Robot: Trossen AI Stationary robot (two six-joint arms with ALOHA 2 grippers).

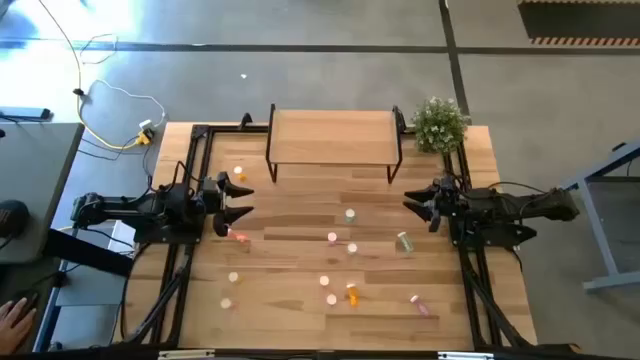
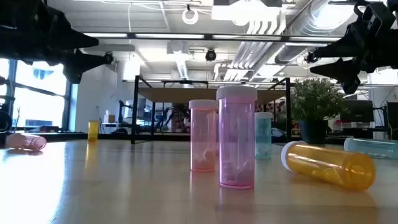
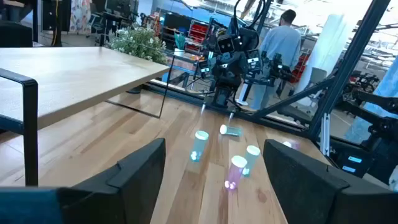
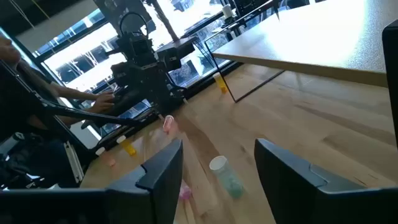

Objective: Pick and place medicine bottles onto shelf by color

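Seen from above, the small raised light-wood shelf on thin black legs (image 1: 331,137) stands bare at the far middle of the large wooden table (image 1: 300,205), with a small green potted plant (image 1: 439,122) beside its right end. The tiny white-capped medicine bottles (image 1: 351,293), orange, pale green and pink, lie scattered over the table, with one orange bottle near the shelf's left end, some upright and some on their sides. The left gripper (image 1: 238,200) hovers at the left edge and the right gripper (image 1: 415,201) at the right, both with fingers parted and nothing held. From table height, two upright pink bottles (image 2: 236,137) stand in front, a pale blue-green one (image 2: 263,134) behind them, and an orange bottle (image 2: 328,164) lies on its side to the right; both arms hang above. The left wrist view shows its own dark fingers (image 3: 142,171) spread wide and empty, facing green and pink bottles (image 3: 199,145). The right wrist view shows its fingers (image 4: 163,167) parted too, with a standing green bottle (image 4: 226,175) just ahead. Sorting seems not yet begun: the next move calls for one gripper to descend over a single bottle and close on it.
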